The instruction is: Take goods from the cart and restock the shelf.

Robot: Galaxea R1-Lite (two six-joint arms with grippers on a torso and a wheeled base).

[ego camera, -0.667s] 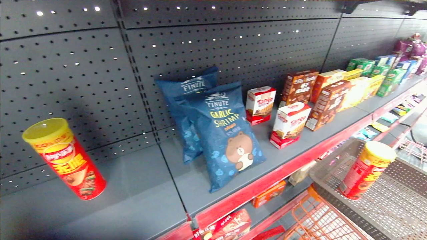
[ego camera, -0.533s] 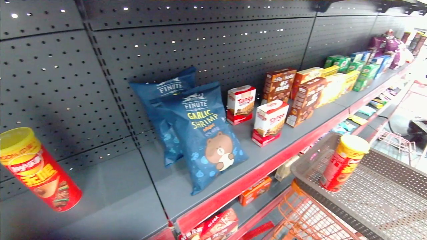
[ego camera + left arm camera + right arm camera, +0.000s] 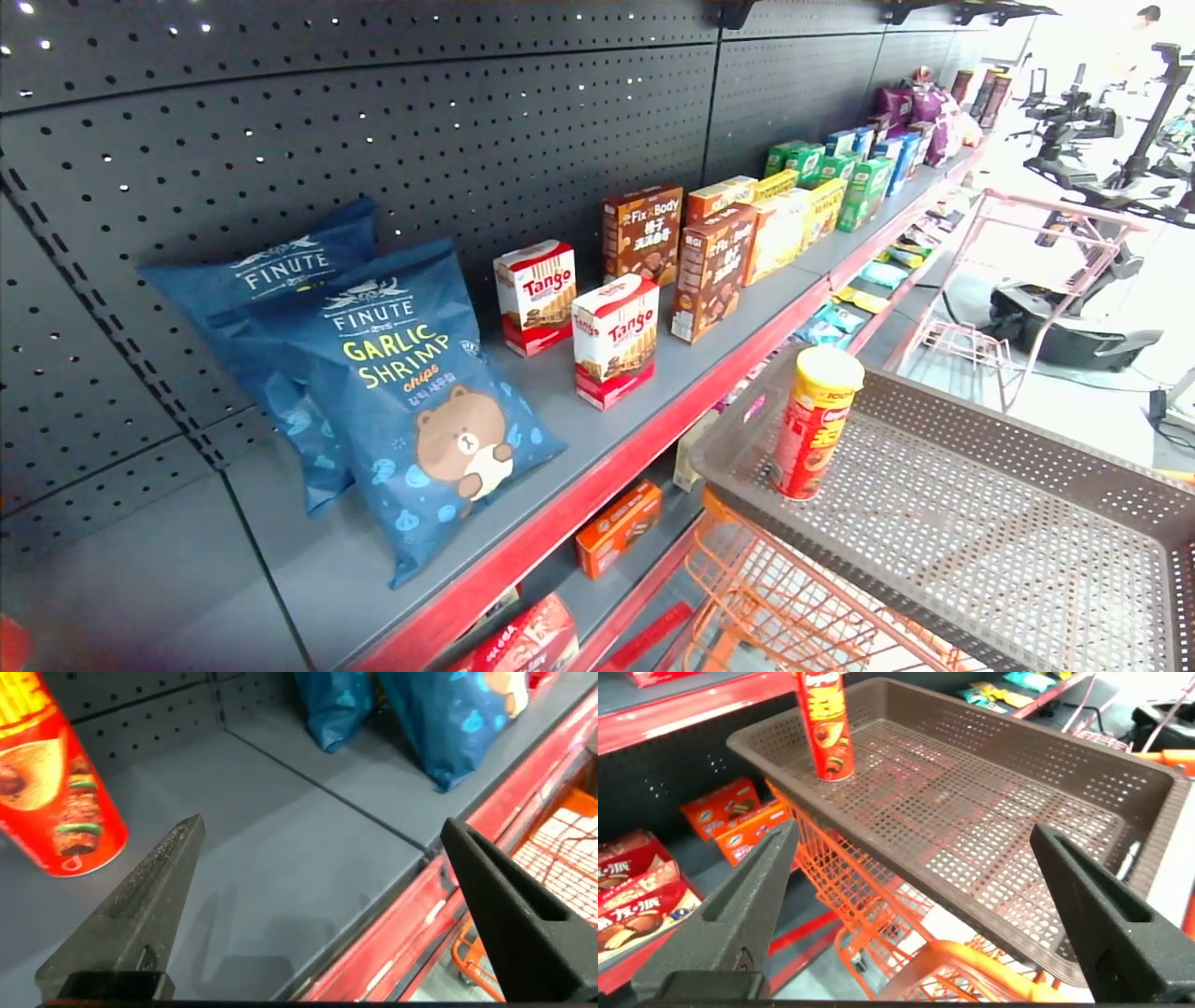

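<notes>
Head view: a red cylindrical yellow-lidded snack can (image 3: 814, 422) stands upright in the left corner of the brown perforated plastic basket (image 3: 1027, 439), beside the grey metal shelf (image 3: 280, 569). Left wrist view: the left gripper (image 3: 322, 831), spread empty, hangs over bare shelf, room to restock. Right wrist view: the right gripper (image 3: 913, 833), spread empty, faces the basket rim; free mesh right of the can.

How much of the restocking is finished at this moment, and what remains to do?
Done: the first red chip can stands on the grey shelf, near the open, empty left gripper. In hand: nothing; the right gripper is open and empty above the cart basket. Left: the second red chip can stands in that basket, not yet picked up.
</notes>
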